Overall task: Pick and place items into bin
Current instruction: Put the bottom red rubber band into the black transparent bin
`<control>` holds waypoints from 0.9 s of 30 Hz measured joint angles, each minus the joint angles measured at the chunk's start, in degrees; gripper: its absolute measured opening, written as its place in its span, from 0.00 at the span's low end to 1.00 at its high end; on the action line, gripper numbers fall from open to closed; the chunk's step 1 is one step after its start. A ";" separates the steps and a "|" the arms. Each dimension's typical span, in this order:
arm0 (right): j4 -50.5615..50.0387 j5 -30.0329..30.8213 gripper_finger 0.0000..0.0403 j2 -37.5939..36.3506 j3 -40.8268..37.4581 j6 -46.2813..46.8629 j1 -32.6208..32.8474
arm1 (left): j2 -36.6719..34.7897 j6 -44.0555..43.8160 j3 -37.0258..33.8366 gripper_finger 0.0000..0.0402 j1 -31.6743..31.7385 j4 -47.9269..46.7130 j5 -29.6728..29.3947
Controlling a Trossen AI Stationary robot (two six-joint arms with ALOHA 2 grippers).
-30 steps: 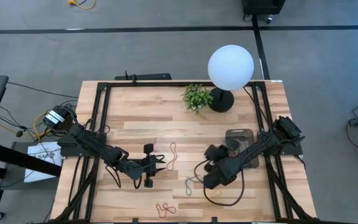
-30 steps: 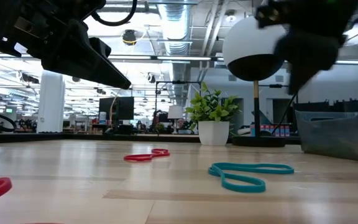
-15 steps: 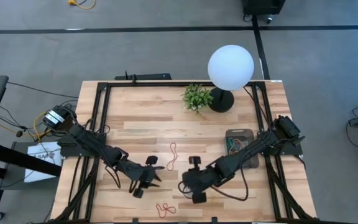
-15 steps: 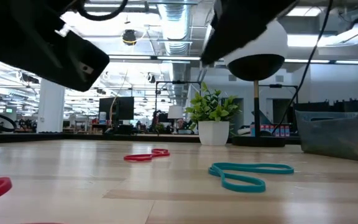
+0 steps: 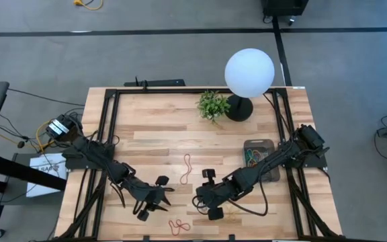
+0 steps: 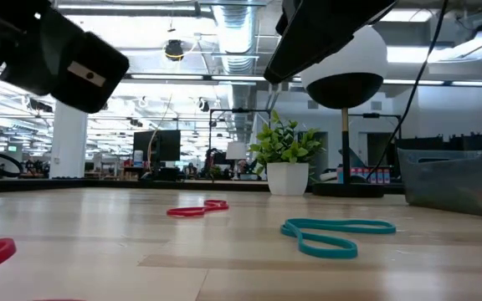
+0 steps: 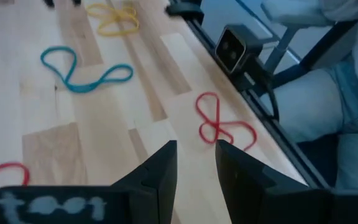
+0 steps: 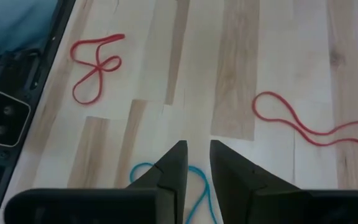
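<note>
Readable text: none in any view
White sheet [image 5: 46, 168] beside the table's 9 o'clock edge: dark printing, too small to read
Left wrist marking: blurred, illegible

Plant [image 5: 213, 105] and lamp base [image 5: 239, 108] side by side at surface [image 5: 153, 134] far edge. Bin [image 5: 261, 158] at right side, bands inside. 1 rubber band [image 5: 187, 168] mid-surface, another [image 5: 178, 226] at near edge. Left gripper [image 5: 161, 199] near-left; right gripper [image 5: 198, 199] near-centre, over 1 band [image 8: 197, 190]; both apart.

Plant [image 5: 213, 105] beside globe lamp [image 5: 248, 72]
</note>
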 joint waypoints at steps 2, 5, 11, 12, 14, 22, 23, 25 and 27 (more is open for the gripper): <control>-0.02 0.02 0.16 0.00 0.00 0.02 -0.09 | 0.00 -0.17 0.00 0.25 0.00 1.17 0.00; -0.02 0.07 0.16 0.00 0.00 0.00 -0.06 | 0.00 -0.88 0.00 0.25 0.02 1.78 -0.02; -0.04 0.06 0.16 0.00 0.00 0.02 -0.02 | 0.00 -4.15 0.00 0.25 0.00 2.13 -0.02; -0.04 0.06 0.16 0.00 0.00 0.02 -0.02 | 0.02 -4.10 0.00 0.25 0.02 2.59 -0.04; -0.05 0.09 0.16 0.00 0.00 0.02 -0.04 | 0.02 -4.00 0.00 0.25 0.02 3.54 -0.04; -0.04 0.09 0.16 0.00 0.00 0.02 -0.13 | 3.48 -2.85 3.20 0.25 0.02 3.39 0.29; -0.06 0.10 0.16 0.00 0.00 0.02 -0.16 | 5.15 -1.81 4.57 0.25 0.02 3.23 0.91; -0.13 0.11 0.16 0.00 0.00 0.02 -0.19 | 8.39 1.10 7.63 0.25 0.06 1.70 2.51; -0.15 0.09 0.16 0.00 0.00 0.04 -0.19 | 11.67 4.02 11.22 0.25 0.09 -2.08 4.88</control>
